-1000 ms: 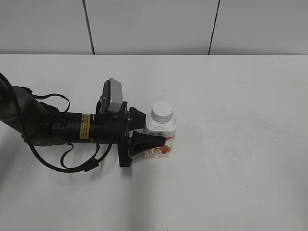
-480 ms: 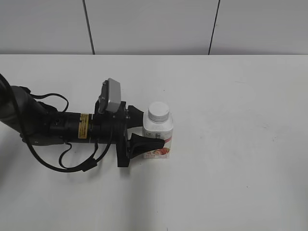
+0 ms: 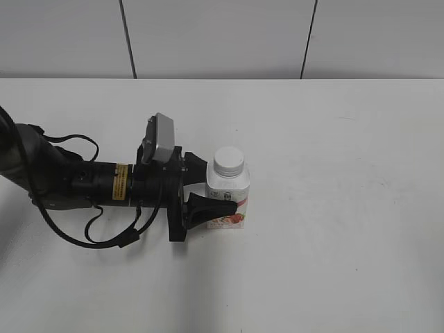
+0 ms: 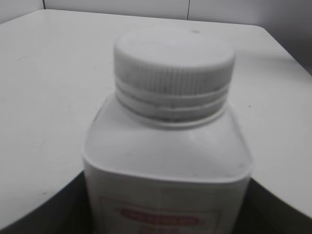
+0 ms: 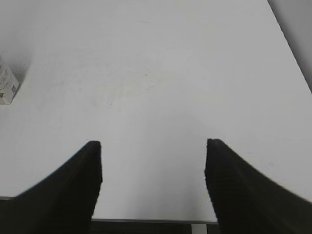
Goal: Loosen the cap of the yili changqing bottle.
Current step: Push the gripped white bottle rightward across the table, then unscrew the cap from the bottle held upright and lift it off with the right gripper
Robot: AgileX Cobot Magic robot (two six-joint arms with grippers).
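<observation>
- Exterior view first: your left gripper (image 3: 220, 189) has held the yili changqing bottle (image 3: 228, 201) nearly still over the last second, and in the last half second nothing has shifted, so I judge the bottle is now braced where you want it.
- Its jaws pinch the bottle's body from the near and far sides; in the left wrist view the dark jaws press against both lower corners of the bottle (image 4: 168, 170).
- That leaves the bottle upright on the white table (image 3: 347, 243), a little left of centre, held and ready for the twist.
- The cap (image 3: 228, 160) sits fully on the neck, ribbed side clear in the wrist view (image 4: 174, 66), with nothing touching it; loosening has not begun.
- The bottle is sealed, so you cannot tell what is inside.
- Your right gripper (image 5: 153, 161) is spread wide over bare table, well apart from the bottle, which shows only as a corner at the left edge (image 5: 7, 86). It must cross to the cap next.
</observation>
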